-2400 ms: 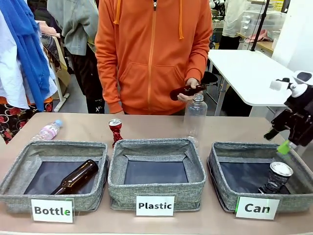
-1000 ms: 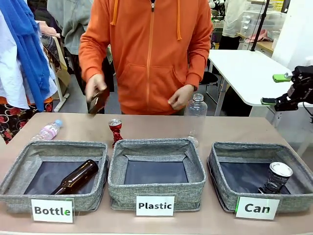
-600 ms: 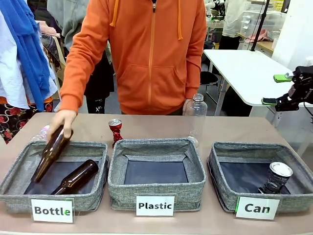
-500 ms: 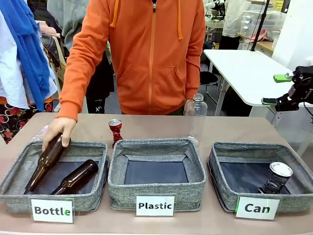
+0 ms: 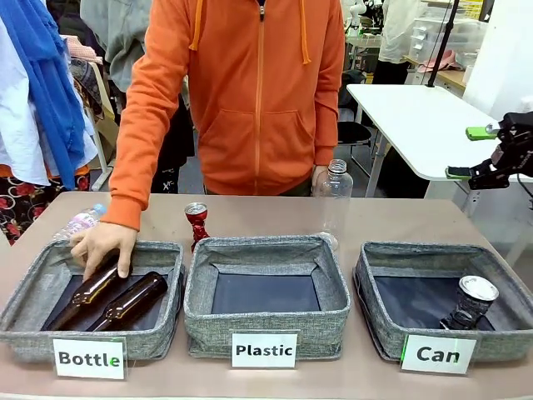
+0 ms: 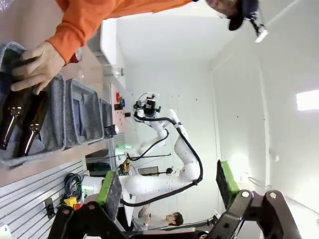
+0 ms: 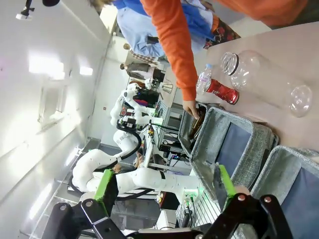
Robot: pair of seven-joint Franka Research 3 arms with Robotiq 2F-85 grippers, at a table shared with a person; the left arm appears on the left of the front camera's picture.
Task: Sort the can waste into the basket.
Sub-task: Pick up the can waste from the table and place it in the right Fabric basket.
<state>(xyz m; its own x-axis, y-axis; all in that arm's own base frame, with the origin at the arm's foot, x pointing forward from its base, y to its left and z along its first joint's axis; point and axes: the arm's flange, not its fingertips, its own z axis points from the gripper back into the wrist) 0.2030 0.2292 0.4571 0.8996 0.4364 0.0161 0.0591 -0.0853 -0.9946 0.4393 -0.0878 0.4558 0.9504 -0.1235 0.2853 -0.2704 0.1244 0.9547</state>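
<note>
The dark can [image 5: 475, 302] sits in the basket [image 5: 433, 248]; the red can [image 5: 196, 222], near the worktop's far edge, looks next. The left gripper [image 6: 168, 181] and right gripper [image 5: 469, 152] gape empty.

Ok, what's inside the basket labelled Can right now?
One dark can, silver top up, sits near the right front of the basket. The front wall hides the can's base and the floor just behind it.

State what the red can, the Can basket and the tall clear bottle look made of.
Red can: likely thin metal, glossy red, silver top, crushed waist. Can basket: grey woven fabric, matte, soft-looking walls. Tall clear bottle: probably plastic, fully see-through.
</note>
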